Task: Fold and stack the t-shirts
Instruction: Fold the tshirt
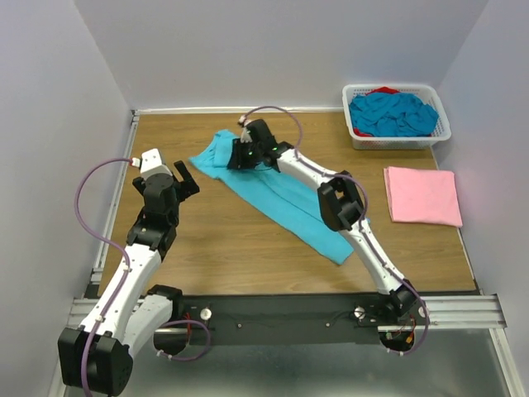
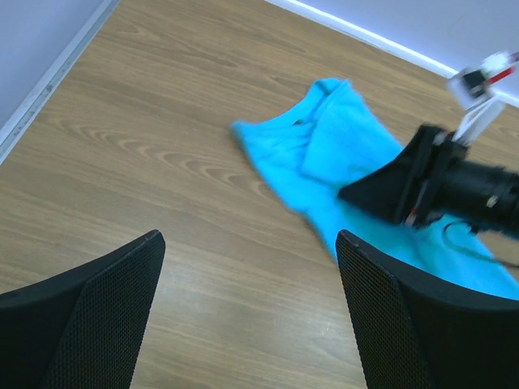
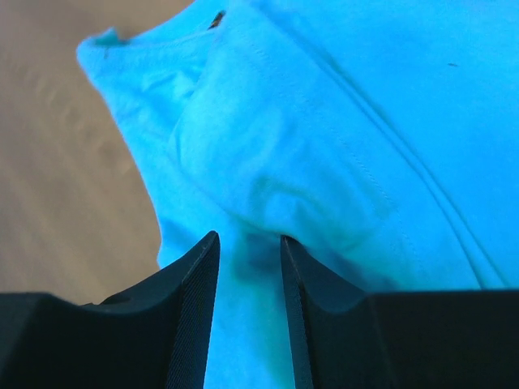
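A turquoise t-shirt (image 1: 281, 198) lies in a long folded strip slanting across the table (image 1: 207, 240), collar end at the far left. My right gripper (image 1: 240, 157) is down on that collar end, jaws partly apart. In the right wrist view the cloth (image 3: 324, 121) lies flat between the fingers and a fold bulges over the right fingertip (image 3: 285, 243). My left gripper (image 1: 186, 178) hangs open over bare wood to the left of the shirt (image 2: 324, 154), nothing between its fingers. A folded pale pink t-shirt (image 1: 421, 194) lies at the right. More turquoise t-shirts (image 1: 393, 114) are heaped in a basket.
The white lattice basket (image 1: 397, 139) stands at the back right corner, with a bit of red cloth (image 1: 383, 90) showing at its far side. Pale walls close in the table on three sides. The right arm (image 2: 438, 178) crosses the shirt's far end.
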Available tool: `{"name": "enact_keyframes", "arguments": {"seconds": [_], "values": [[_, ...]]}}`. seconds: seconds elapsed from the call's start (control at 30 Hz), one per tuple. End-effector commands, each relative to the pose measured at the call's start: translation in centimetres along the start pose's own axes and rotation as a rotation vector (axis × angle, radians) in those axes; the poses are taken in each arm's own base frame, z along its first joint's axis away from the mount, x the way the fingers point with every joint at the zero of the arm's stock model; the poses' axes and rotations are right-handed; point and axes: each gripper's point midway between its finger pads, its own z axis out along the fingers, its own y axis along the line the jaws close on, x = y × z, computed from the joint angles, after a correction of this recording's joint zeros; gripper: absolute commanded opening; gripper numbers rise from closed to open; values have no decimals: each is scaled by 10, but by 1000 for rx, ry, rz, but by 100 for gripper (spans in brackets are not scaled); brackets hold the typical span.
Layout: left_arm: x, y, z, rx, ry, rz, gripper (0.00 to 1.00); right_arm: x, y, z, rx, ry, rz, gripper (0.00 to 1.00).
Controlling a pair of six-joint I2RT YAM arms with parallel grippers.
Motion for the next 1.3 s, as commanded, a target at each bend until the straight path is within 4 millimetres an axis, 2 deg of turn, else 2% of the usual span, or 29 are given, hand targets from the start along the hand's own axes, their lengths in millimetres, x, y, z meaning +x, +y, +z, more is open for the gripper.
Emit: {"name": "enact_keyframes", "arguments": {"seconds": [0.0, 0.03, 0.1, 0.13, 0.23, 0.27, 0.33, 0.37, 0.4, 0.43, 0.47, 0.5, 0.53, 0.57, 0.6, 0.67, 0.7, 0.73, 0.8, 0.9, 0.97, 1.03, 1.1, 1.2, 1.27], "values": [[-12, -10, 3, 38, -22, 13, 94, -20, -156, -21, 376, -127, 301, 44], [-13, -10, 3, 39, -25, 13, 95, -35, -175, -34, 406, -172, 339, 44], [-13, -10, 3, 45, -23, 16, 95, -58, -180, -47, 377, -211, 318, 49], [-13, -11, 3, 51, -24, 18, 96, -76, -168, -53, 320, -230, 285, 50], [-14, -12, 2, 63, -28, 29, 97, -101, -142, -69, 243, -244, 176, 51], [-14, -13, 2, 72, -26, 31, 97, -111, -123, -83, 199, -245, 149, 51], [-15, -14, 2, 79, -31, 31, 98, -113, -109, -98, 172, -232, 103, 52], [-15, -14, 1, 81, -32, 32, 98, -128, -91, -122, 149, -257, 78, 52], [-15, -14, 1, 81, -32, 31, 98, -106, -95, -123, 165, -205, 79, 51], [-17, -14, 0, 81, -38, 28, 98, -99, -94, -132, 185, -192, 79, 51], [-18, -14, -1, 84, -41, 27, 98, -110, -79, -157, 193, -223, 60, 51], [-19, -14, -2, 85, -47, 25, 98, -105, -75, -169, 214, -223, 54, 51], [-20, -15, -3, 91, -51, 22, 97, -62, -96, -170, 304, -146, 78, 51], [-21, -15, -4, 94, -55, 20, 97, -50, -98, -180, 340, -135, 81, 50], [-21, -16, -5, 101, -57, 22, 98, -21, -97, -201, 379, -99, 99, 49], [-26, -17, -8, 115, -77, 16, 98, 10, -100, -222, 431, -69, 124, 49], [-25, -19, -9, 128, -76, 17, 98, 23, -98, -231, 439, -56, 137, 48], [-28, -20, -11, 135, -88, 15, 98, 53, -93, -247, 447, -22, 164, 46], [-30, -23, -14, 154, -96, 16, 98, 78, -88, -261, 447, 12, 193, 43], [-31, -27, -17, 182, -109, 1, 98, 130, -74, -283, 443, 111, 235, 40], [-32, -29, -18, 195, -107, -7, 97, 146, -58, -290, 415, 140, 230, 39], [-30, -31, -18, 208, -101, -6, 97, 177, -48, -292, 400, 216, 247, 38], [-28, -35, -17, 225, -89, -4, 97, 199, -46, -293, 408, 267, 259, 38], [-21, -37, -14, 238, -65, 5, 97, 223, -39, -285, 408, 343, 283, 38], [-17, -39, -14, 249, -49, 11, 97, 228, -35, -278, 411, 370, 272, 38]]}}
